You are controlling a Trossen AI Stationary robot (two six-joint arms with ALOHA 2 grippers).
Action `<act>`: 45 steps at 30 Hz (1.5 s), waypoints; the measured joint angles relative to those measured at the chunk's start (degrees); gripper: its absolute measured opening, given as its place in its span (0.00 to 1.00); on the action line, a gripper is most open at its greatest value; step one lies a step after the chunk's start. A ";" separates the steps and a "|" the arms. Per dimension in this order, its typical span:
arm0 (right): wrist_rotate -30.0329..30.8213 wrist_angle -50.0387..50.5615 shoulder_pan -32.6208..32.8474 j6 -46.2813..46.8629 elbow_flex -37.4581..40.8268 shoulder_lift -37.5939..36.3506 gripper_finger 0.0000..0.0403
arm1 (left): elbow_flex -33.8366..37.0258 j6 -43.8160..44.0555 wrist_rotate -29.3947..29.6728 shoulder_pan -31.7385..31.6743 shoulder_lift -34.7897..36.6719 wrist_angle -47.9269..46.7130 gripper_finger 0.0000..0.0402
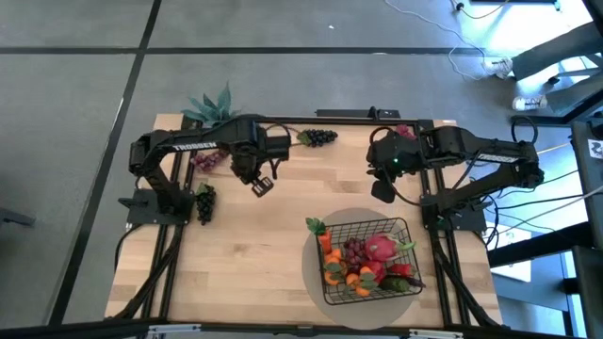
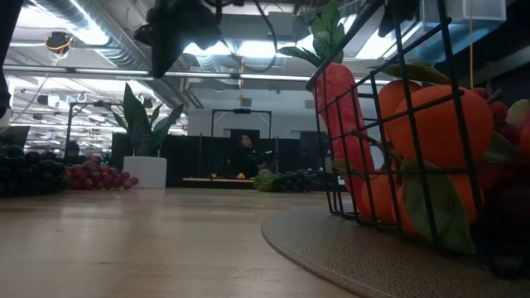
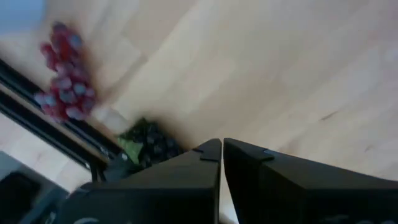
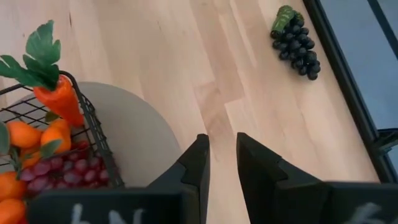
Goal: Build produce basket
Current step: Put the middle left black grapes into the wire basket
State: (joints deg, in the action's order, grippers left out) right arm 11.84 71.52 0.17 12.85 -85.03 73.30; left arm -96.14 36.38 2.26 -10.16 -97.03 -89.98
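Observation:
The black wire basket (image 1: 363, 224) stands on a round grey mat (image 1: 311, 275) at the near right. It holds a carrot (image 1: 323, 240), a pink dragon fruit (image 1: 380, 248), grapes and oranges. A red grape bunch (image 1: 207, 158) and a dark bunch (image 1: 204, 202) lie on the table's left part, and another dark bunch (image 1: 318, 137) lies at the far edge. My left gripper (image 1: 262, 185) hangs shut over bare wood right of those bunches, pointing down, with nothing between its fingers (image 3: 211, 152). My right gripper (image 4: 222, 155) stands narrowly open above the table, on the far side of the basket (image 4: 93, 127), and holds nothing.
A potted leafy plant (image 1: 212, 105) stands at the far left corner. Black frame rails run along the table's far edge (image 1: 377, 118). Bare wood lies between the two grippers and left of the mat.

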 joint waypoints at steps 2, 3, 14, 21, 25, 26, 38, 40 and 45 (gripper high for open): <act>-0.09 -0.23 -0.03 -0.81 0.02 0.00 0.17 | 2.26 1.12 -1.75 0.33 0.00 -0.04 0.04; -0.07 -0.22 -0.03 -1.22 0.02 0.00 0.17 | 3.23 1.76 -3.00 0.33 0.00 -0.03 0.06; -1.44 -1.57 0.00 -1.54 0.00 0.00 0.17 | 17.83 11.10 -4.65 0.86 -0.02 -0.04 0.20; -1.44 -2.51 0.00 -1.39 0.02 0.00 0.17 | 28.20 20.19 -0.05 1.62 -0.02 -0.14 0.20; -1.44 -3.60 0.00 -1.48 0.01 0.00 0.17 | 32.10 22.07 0.25 1.62 -0.02 0.34 0.20; -1.44 -3.96 0.00 -1.49 0.02 0.02 0.17 | 32.84 22.10 0.42 1.62 -0.02 0.79 0.20; -1.40 -4.87 0.00 -1.35 0.02 0.02 0.17 | 37.50 24.31 5.21 1.60 -0.02 7.72 0.20; -1.40 -4.87 0.00 -1.35 0.02 0.02 0.17 | 38.26 25.10 6.22 1.60 -0.02 8.16 0.21; -1.40 -4.89 0.00 -1.17 0.02 0.02 0.17 | 41.29 28.12 4.78 1.51 -0.02 10.56 0.21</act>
State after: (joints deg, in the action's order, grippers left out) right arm 10.44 66.63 0.16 11.68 -85.01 73.32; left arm -54.85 64.50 7.04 -8.64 -97.06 -79.42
